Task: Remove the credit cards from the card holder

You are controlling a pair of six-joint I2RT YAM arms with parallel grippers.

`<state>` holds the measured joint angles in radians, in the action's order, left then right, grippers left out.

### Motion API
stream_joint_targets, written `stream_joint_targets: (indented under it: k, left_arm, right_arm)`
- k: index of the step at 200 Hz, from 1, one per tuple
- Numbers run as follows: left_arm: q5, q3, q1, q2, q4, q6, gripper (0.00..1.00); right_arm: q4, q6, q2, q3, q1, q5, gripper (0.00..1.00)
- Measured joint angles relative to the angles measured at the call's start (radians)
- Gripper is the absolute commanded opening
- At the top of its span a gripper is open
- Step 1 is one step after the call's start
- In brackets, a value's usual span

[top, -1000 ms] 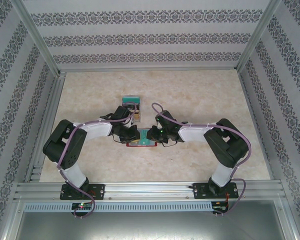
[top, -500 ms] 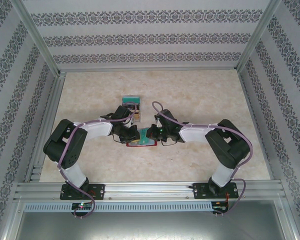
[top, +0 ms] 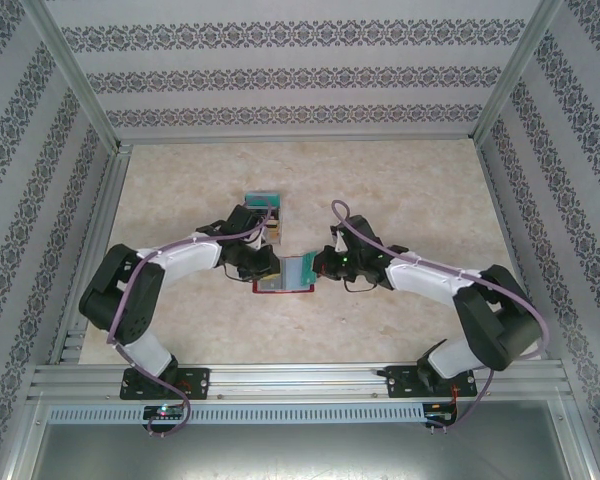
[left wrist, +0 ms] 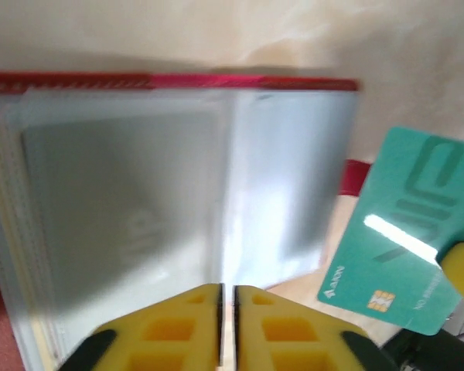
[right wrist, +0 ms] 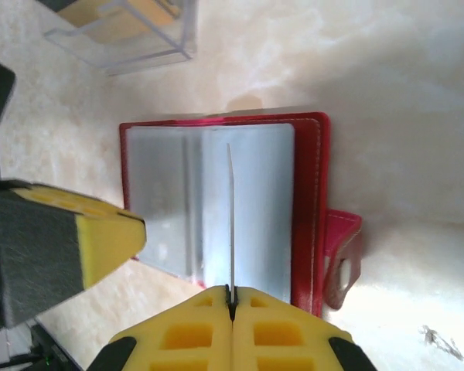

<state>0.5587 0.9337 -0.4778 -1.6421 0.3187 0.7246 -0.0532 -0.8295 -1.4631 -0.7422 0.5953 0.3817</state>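
Two arms meet mid-worktop over the open red card holder (right wrist: 309,209). The right gripper (right wrist: 232,297) clamps a teal chip card (left wrist: 402,232), its lettering blurred. The left gripper (left wrist: 226,309) has its jaws nearly touching; I cannot tell whether they grip. Beyond the marbled beige worktop (top: 410,180) stands patterned wallpaper (top: 280,80).

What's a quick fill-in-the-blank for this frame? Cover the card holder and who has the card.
1. The card holder lies ___ on the table, clear sleeves facing up.
2. The teal card is pinched by the ___.
3. The card holder's outer cover is ___ in colour.
Missing words: open; right gripper; red.
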Motion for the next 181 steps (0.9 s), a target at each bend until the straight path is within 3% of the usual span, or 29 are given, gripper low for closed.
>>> stream_joint_targets:
  k: [31, 58, 71, 102, 181]
  left_arm:
    - [-0.044, 0.035, 0.037, 0.142, 0.041, 0.011, 0.54]
    - [-0.126, 0.055, 0.097, 0.282, 0.096, 0.024, 0.91]
    - [-0.175, 0.056, 0.127, 0.344, 0.132, 0.029, 1.0]
    - [-0.294, 0.056, 0.177, 0.479, 0.229, 0.042, 0.99]
    - [-0.445, 0.046, 0.212, 0.678, 0.414, 0.051, 0.99]
  right_arm:
    - [-0.178, 0.114, 0.032, -0.182, 0.002, -0.04, 0.02]
    - [-0.34, 0.261, 0.015, -0.412, 0.011, -0.114, 0.0]
    - [-0.404, 0.337, -0.023, -0.531, 0.024, -0.155, 0.0]
    - [-0.521, 0.531, -0.17, -0.781, 0.073, -0.269, 0.0]
    - [-0.616, 1.038, -0.505, -1.12, 0.209, -0.594, 0.0]
